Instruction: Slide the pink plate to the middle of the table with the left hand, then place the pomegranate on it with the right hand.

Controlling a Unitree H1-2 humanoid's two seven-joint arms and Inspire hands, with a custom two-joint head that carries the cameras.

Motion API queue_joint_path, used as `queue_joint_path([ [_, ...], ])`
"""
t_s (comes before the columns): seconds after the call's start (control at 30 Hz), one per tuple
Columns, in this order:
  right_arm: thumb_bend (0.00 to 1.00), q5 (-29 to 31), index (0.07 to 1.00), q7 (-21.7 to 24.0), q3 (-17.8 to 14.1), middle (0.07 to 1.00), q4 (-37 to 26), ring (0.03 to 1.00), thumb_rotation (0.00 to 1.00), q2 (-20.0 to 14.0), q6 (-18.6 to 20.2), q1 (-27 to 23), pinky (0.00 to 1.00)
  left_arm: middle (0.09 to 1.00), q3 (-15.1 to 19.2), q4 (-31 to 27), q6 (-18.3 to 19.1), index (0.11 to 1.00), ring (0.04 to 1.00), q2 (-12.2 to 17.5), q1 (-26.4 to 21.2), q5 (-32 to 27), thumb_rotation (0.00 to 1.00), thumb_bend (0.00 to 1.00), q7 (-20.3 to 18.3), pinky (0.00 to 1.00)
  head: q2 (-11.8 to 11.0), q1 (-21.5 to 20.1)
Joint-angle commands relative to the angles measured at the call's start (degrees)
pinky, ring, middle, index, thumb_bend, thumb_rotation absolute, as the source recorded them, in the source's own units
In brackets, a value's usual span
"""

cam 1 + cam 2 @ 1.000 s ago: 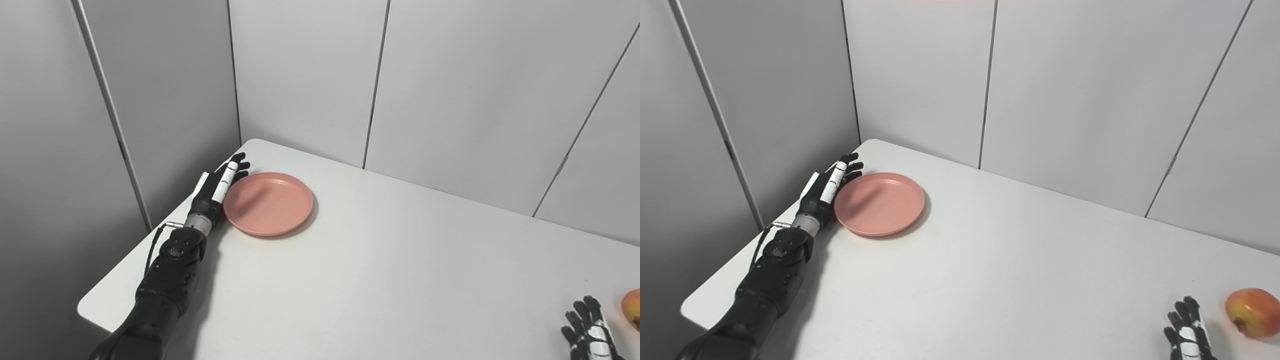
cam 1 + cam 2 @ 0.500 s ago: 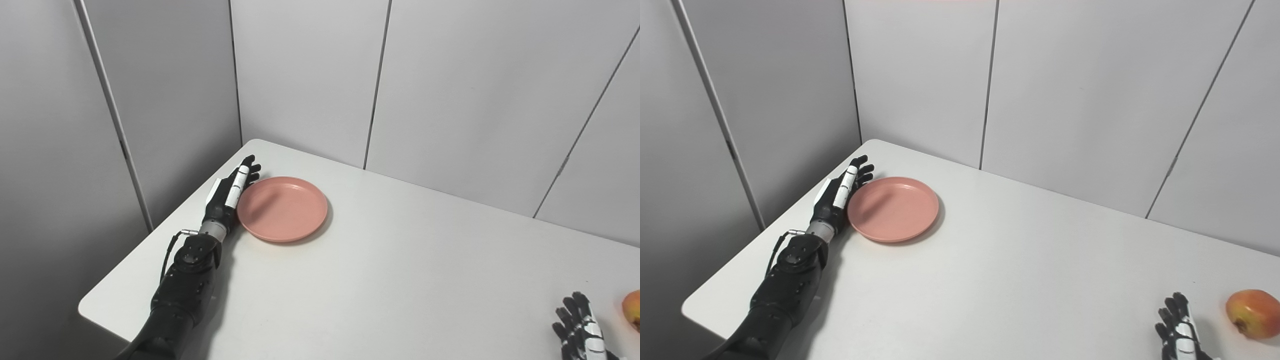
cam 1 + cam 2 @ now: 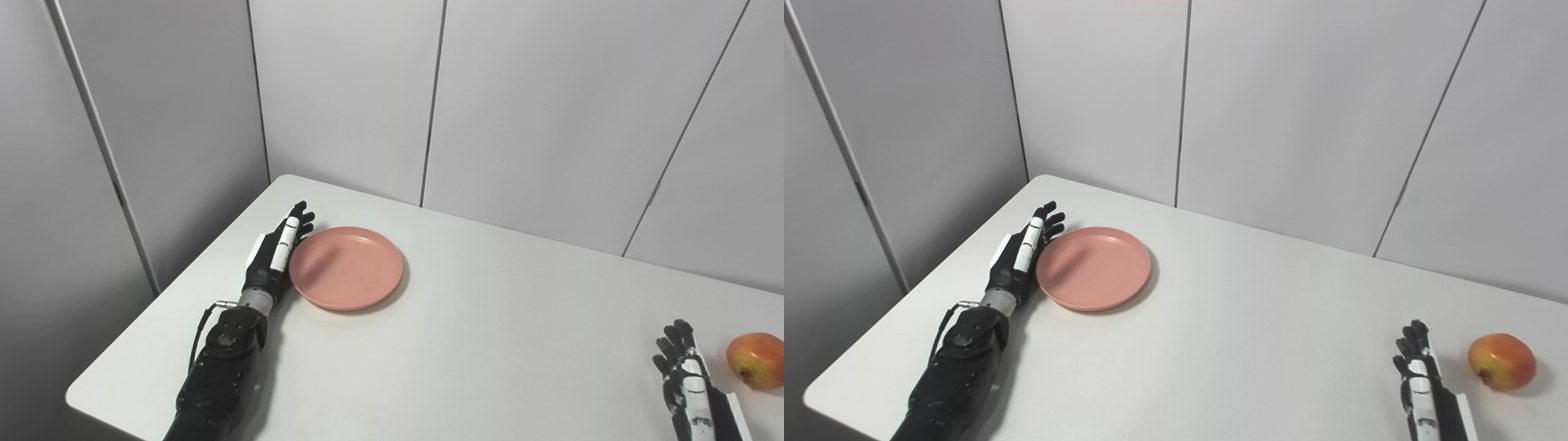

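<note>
The pink plate point(image 3: 346, 267) lies flat on the white table point(image 3: 478, 343), in its far left part. My left hand point(image 3: 275, 251) is open, fingers straight, its edge pressed against the plate's left rim; it also shows in the right eye view point(image 3: 1021, 257). The pomegranate point(image 3: 1501, 361), red and yellow, sits near the right edge of the table point(image 3: 756, 360). My right hand point(image 3: 1418, 383) is open with fingers straight, held above the table just left of the pomegranate, apart from it.
Grey wall panels point(image 3: 520, 110) stand close behind the table and along its left side. The table's left corner edge point(image 3: 79, 398) is near my left forearm.
The camera has turned right, so the whole picture shifted. My left hand has pushed the plate to the right, away from the table's left edge. The right hand shows further into view.
</note>
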Motion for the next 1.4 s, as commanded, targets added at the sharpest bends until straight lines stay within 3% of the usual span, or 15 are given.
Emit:
queue_joint_path([
  [0.0,0.6,-0.2,1.0,-0.3,0.2,1.0,2.3,1.0,0.92,1.1,-3.4,0.9,1.0,0.905,-0.7,-1.5,0.7,0.904,0.908,-0.3,-0.5,-0.2,1.0,0.59,-1.2,0.9,0.2,-1.2],
  [0.2,0.62,-2.6,1.0,-2.0,0.7,1.0,1.6,1.0,0.9,2.3,-3.4,1.1,1.0,0.921,-0.4,-5.0,2.0,0.921,0.925,-1.2,1.6,-1.4,1.0,0.6,-1.8,0.93,1.8,-8.4],
  [0.6,0.69,-5.2,1.0,-3.9,1.8,1.0,0.7,1.0,0.89,4.7,-1.0,0.4,1.0,0.928,-2.1,-14.8,6.7,0.932,0.934,-4.4,4.5,-1.7,1.0,0.63,-2.0,0.93,3.9,-17.0],
  [1.13,0.72,-6.2,1.0,-4.9,2.4,1.0,1.4,1.0,0.89,6.0,-0.3,-1.0,1.0,0.942,-3.0,-22.5,12.9,0.937,0.954,-9.0,5.4,-5.1,1.0,0.61,-2.7,0.95,5.3,-20.7],
  [1.37,0.74,-5.2,1.0,-4.8,1.9,1.0,0.3,1.0,0.89,6.6,3.1,-1.3,1.0,0.954,-4.1,-23.8,13.5,0.951,0.958,-10.0,5.9,-4.7,1.0,0.62,-3.1,0.96,5.9,-21.2],
])
